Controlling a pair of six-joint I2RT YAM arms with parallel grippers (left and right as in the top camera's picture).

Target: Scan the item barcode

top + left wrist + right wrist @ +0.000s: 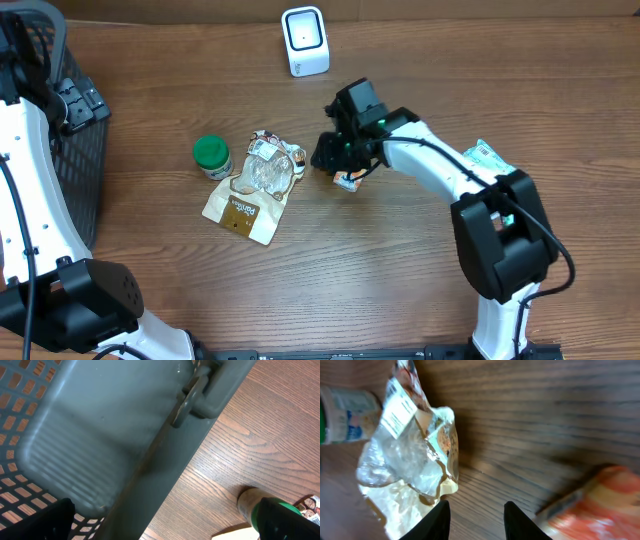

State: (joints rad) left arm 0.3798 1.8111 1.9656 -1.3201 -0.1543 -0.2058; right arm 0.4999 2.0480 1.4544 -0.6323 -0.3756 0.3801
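A white barcode scanner (305,40) stands at the back of the table. A crumpled clear-and-tan bag (255,185) lies mid-table, and a green-lidded jar (211,157) stands just left of it. A small orange packet (348,180) lies to the bag's right. My right gripper (326,153) hangs low between the bag and the packet. In the right wrist view its fingertips (477,510) stand apart over bare wood, with the bag (410,460) to their left and the packet (600,505) to their right. My left gripper (165,525) is wide open over the basket rim (165,460).
A dark mesh basket (60,150) fills the table's left edge, with the left arm above it. Another light packet (487,155) lies at the right, partly under the right arm. The jar (247,502) shows beside the basket in the left wrist view.
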